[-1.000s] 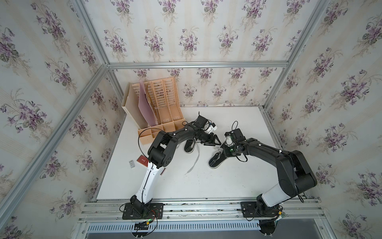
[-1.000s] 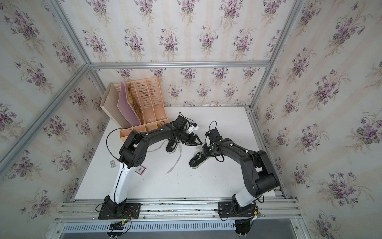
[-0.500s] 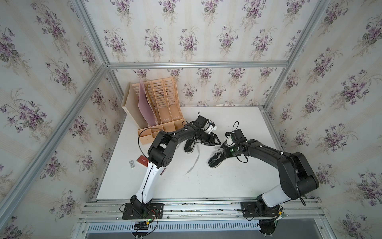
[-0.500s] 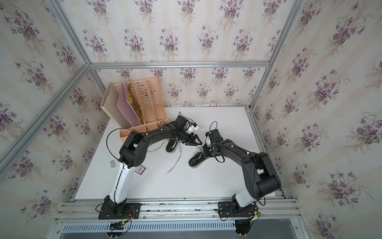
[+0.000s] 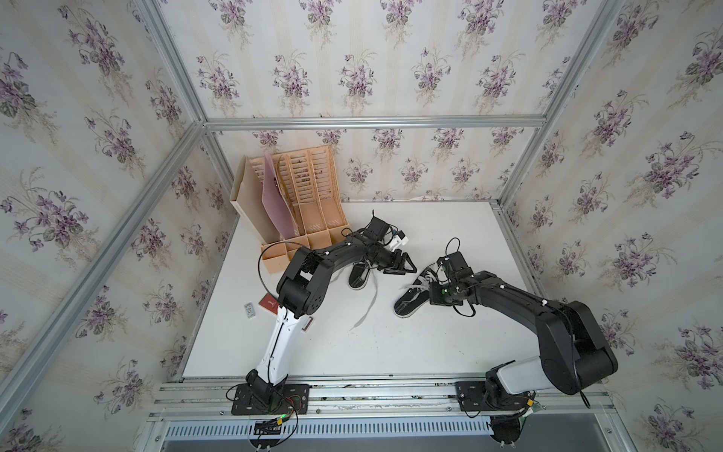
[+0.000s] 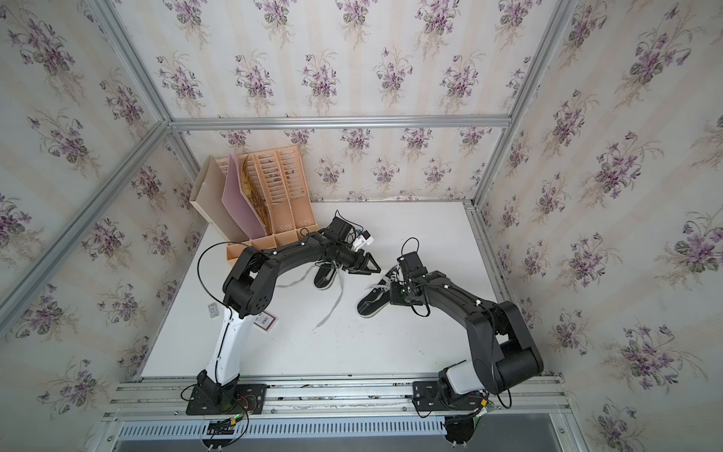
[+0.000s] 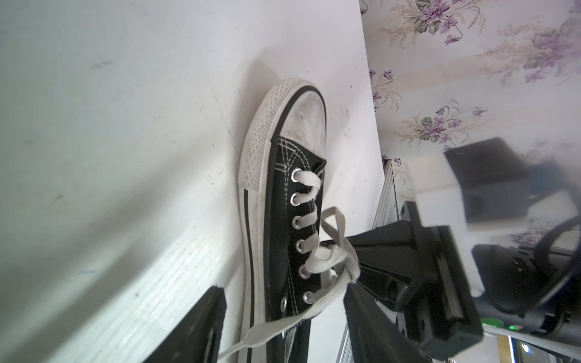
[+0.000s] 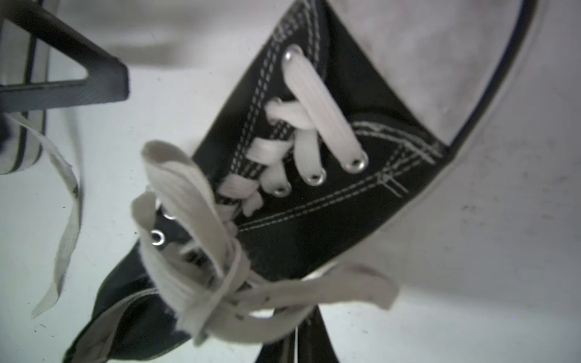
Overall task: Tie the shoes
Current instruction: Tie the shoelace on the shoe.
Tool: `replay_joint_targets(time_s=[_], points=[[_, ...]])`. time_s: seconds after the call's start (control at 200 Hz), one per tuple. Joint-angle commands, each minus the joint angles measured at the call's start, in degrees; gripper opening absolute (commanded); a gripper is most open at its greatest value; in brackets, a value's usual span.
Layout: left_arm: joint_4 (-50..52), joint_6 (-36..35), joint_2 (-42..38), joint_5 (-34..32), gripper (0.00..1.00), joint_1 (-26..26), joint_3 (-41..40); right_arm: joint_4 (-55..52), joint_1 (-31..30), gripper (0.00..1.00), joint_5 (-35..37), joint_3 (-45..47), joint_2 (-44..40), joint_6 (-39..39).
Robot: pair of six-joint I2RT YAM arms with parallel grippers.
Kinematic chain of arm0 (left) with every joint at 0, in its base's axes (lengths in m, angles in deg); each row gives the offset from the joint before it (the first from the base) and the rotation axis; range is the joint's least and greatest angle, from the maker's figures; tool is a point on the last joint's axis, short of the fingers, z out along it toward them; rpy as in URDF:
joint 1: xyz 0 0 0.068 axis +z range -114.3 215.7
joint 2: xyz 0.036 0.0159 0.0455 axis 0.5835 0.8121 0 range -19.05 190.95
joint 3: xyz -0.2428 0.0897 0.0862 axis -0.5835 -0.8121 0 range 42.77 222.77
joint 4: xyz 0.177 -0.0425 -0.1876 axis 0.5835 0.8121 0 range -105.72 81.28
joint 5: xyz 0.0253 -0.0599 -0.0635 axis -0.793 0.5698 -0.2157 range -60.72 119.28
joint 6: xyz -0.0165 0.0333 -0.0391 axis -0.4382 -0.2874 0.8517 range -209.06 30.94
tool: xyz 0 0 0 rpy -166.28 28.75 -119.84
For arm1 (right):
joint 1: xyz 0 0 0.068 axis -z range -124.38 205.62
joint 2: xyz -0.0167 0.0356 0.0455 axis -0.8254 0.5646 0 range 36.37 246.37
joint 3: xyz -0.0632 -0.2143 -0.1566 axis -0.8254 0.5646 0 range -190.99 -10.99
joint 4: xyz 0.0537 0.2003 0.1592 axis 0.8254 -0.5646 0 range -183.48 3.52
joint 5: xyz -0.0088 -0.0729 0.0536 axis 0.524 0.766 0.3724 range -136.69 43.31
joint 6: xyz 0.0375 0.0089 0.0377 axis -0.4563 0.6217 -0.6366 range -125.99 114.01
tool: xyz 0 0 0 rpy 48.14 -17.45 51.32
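White lace [image 8: 185, 191] pinched in our right hand [image 7: 333, 248], left hand [image 5: 407, 267] open alongside; we yank hard, it slips free or shoe [image 8: 314, 226] drags.

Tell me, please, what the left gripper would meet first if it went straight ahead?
Probably the left gripper meets the laces of the shoe, pinched by the right gripper; depth is unclear.
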Motion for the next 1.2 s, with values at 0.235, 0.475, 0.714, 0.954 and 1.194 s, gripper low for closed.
replay_joint_targets(time_s=[0.235, 0.475, 0.714, 0.954, 1.194], points=[[-0.6, 1.1, -0.5, 4.6, 0.66, -0.7, 1.1, -3.8, 0.9, 0.00, 0.5, 0.0, 0.4, -2.8], [2.1, 0.2, 0.4, 4.9, 0.65, -2.1, 4.0, -0.7, 1.1, 0.24, -3.9, 1.0, -2.9, -2.5], [7.9, -1.1, 1.0, 3.2, 0.64, -2.1, 6.6, -0.2, 6.0, 0.47, -10.8, 5.2, -13.2, -5.5], [12.8, -1.7, 3.1, 5.2, 0.64, -2.8, 10.4, 8.3, 22.4, 0.59, -23.9, 13.1, -24.1, -17.6], [15.8, -2.8, 4.7, 5.6, 0.62, -3.6, 13.3, 17.4, 29.6, 0.64, -29.8, 20.5, -26.2, -28.7]])
